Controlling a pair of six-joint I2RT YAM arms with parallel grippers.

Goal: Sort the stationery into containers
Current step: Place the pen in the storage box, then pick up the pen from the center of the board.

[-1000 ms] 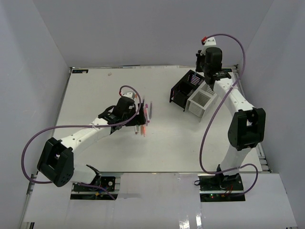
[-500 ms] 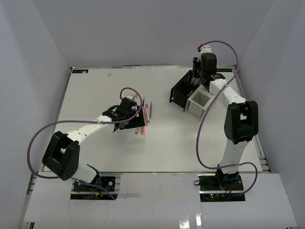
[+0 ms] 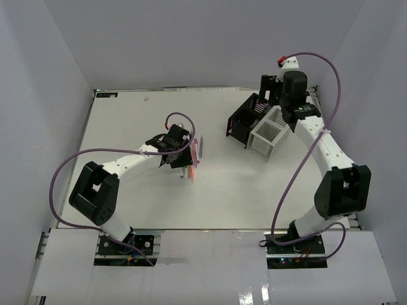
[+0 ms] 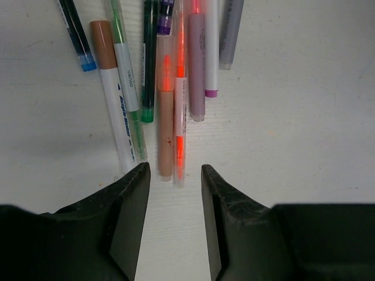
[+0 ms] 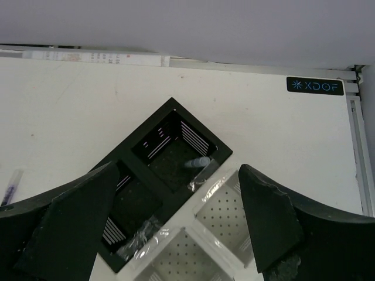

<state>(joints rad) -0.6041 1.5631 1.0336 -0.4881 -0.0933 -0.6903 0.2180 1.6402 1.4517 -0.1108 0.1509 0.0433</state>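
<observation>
The stationery lies as a row of several pens and markers, orange, brown, green, blue, purple and grey, side by side on the table. My left gripper sits low at their near ends, open, with the ends of the orange and brown pens between its fingers. My right gripper hangs open wide above the containers. The black container and the white container stand side by side. One pen with a pale blue tip stands in a black compartment.
A single purple pen lies on the table left of the black box. The back rail with a label and the wall run close behind the containers. Purple cables loop over both arms.
My right gripper has gone from shut to wide open and shifted right over the boxes. The left jaws have narrowed while that arm stayed at the pen row.
</observation>
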